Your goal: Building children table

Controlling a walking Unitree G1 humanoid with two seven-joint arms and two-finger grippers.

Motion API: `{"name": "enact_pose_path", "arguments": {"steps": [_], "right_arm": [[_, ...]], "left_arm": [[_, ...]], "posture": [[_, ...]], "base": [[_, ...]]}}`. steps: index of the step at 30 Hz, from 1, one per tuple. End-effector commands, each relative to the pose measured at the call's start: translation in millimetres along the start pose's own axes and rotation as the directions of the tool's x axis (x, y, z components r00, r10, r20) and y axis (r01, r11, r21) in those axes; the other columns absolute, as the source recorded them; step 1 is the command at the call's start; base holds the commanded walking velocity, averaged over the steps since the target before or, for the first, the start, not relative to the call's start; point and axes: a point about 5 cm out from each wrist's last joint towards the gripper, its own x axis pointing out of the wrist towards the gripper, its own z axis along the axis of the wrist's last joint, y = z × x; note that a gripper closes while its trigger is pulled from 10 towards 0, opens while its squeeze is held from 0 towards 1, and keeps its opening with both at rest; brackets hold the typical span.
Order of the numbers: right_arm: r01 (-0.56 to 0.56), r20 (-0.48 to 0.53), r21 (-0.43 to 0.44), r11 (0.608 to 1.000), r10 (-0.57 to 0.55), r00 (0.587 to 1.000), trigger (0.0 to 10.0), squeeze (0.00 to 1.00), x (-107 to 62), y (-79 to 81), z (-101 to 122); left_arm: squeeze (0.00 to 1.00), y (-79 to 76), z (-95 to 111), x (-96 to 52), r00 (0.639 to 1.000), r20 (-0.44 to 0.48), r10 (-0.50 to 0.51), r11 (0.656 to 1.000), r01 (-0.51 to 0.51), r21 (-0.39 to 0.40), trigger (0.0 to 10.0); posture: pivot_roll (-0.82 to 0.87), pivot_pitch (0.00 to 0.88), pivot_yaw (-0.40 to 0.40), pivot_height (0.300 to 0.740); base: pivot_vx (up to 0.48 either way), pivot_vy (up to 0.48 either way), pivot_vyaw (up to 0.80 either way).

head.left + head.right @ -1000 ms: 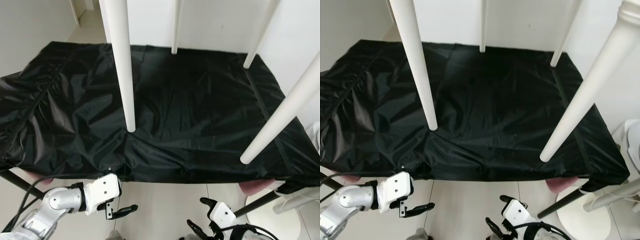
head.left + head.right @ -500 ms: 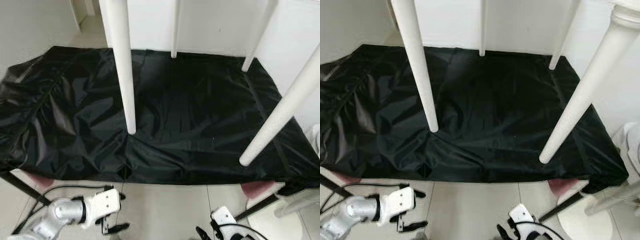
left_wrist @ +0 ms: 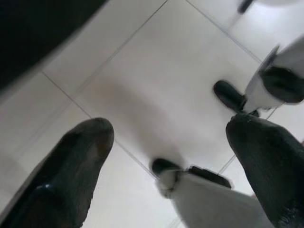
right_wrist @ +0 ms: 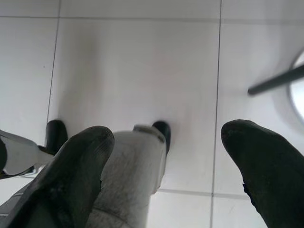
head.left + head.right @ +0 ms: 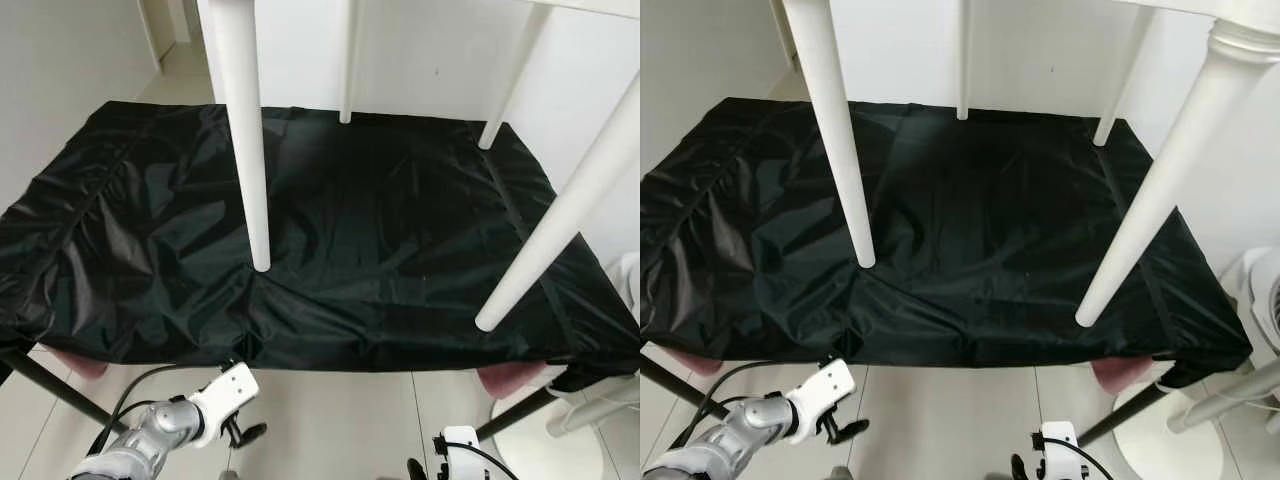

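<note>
Both arms have dropped lower, each pincer, left pincer and right pincer, wide open and empty, while the stiff, light-looking white table legs stand at twelve o'clock on the black cloth, best gripped mid-leg.

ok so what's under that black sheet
Mostly hidden: the black sheet covers the whole top. At its near edge, pink pads peek out at both corners, and dark metal legs slant down to the tiled floor. What the surface itself is cannot be told.
</note>
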Motion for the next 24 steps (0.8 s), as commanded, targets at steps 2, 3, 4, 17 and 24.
{"name": "enact_pose_path", "arguments": {"steps": [2, 3, 4, 17, 24], "right_arm": [[0.049, -0.062, 0.067, 0.997, -0.045, 0.997, 10.0, 0.00, -0.2, 4.1, -11], [0.056, -0.074, 0.068, 0.996, -0.051, 0.996, 10.0, 0.00, -0.3, 5.3, -13], [0.059, -0.080, 0.066, 0.996, -0.054, 0.995, 10.0, 0.00, -0.4, 5.9, -14], [0.152, -0.095, 0.070, 0.986, -0.145, 0.985, 10.0, 0.00, -1.2, 5.2, -17], [0.149, -0.103, 0.050, 0.988, -0.143, 0.984, 10.0, 0.00, -0.8, 7.1, -18]], "left_arm": [[0.00, 4.7, -14, 2.4, 0.986, -0.087, 0.139, 0.979, -0.150, -0.137, 10.0], [0.00, 3.7, -17, 3.9, 0.981, -0.112, 0.161, 0.969, -0.178, -0.170, 10.0], [0.00, 3.0, -19, 4.7, 0.976, -0.129, 0.174, 0.962, -0.196, -0.190, 10.0], [0.00, -15.5, -31, 12.5, 0.962, -0.216, 0.164, 0.954, -0.211, -0.214, 10.0], [0.00, -17.3, -35, 12.3, 0.952, -0.245, 0.183, 0.951, -0.234, -0.202, 10.0]], "posture": [[0.00, 0.000, 0.022, 0.740], [0.00, 0.000, 0.022, 0.740], [0.00, 0.000, 0.022, 0.740], [-0.01, 0.000, 0.030, 0.740], [0.00, 0.000, 0.027, 0.740]], "base": [[0.000, 0.000, 0.00], [0.000, 0.000, 0.00], [0.000, 0.000, 0.00], [0.000, 0.000, 0.00], [0.000, 0.000, 0.00]]}}
